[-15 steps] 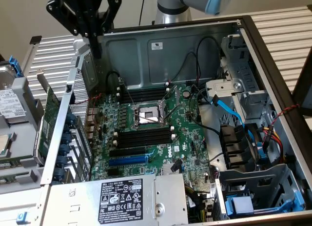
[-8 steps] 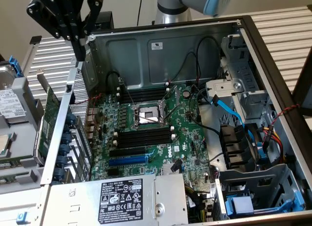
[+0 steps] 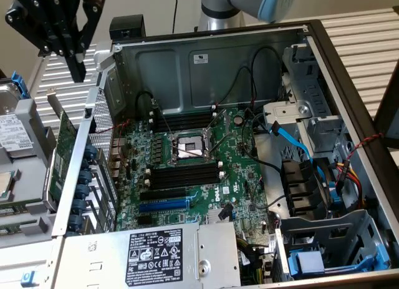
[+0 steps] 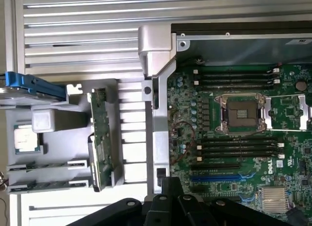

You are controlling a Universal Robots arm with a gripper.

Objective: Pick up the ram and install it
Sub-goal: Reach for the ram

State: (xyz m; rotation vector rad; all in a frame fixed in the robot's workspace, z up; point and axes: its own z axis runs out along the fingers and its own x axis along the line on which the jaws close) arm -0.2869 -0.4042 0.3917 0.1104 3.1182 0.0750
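Two ram sticks, long narrow green boards, lie side by side in a grey holder [image 4: 58, 113] outside the case: one ram stick [image 4: 46, 166] and a second [image 4: 46, 186]. My black gripper [image 3: 77, 75] hangs high over the slatted table at the exterior view's left, beyond the case wall, apart from the ram. Its fingers are together and nothing shows between them. In the wrist view the gripper [image 4: 170, 191] is a dark shape over the case's edge. Black memory slots [image 3: 187, 174] [image 4: 239, 149] stand bare on the motherboard beside the processor socket [image 3: 189, 150].
The holder also carries a processor chip [image 4: 27, 138], a wider green expansion card [image 4: 101, 133] on edge, and a drive with a blue bracket [image 4: 29, 84]. The metal case wall [image 3: 81, 170] rises between holder and motherboard. Cables and a blue lead [image 3: 293, 139] lie right of the board.
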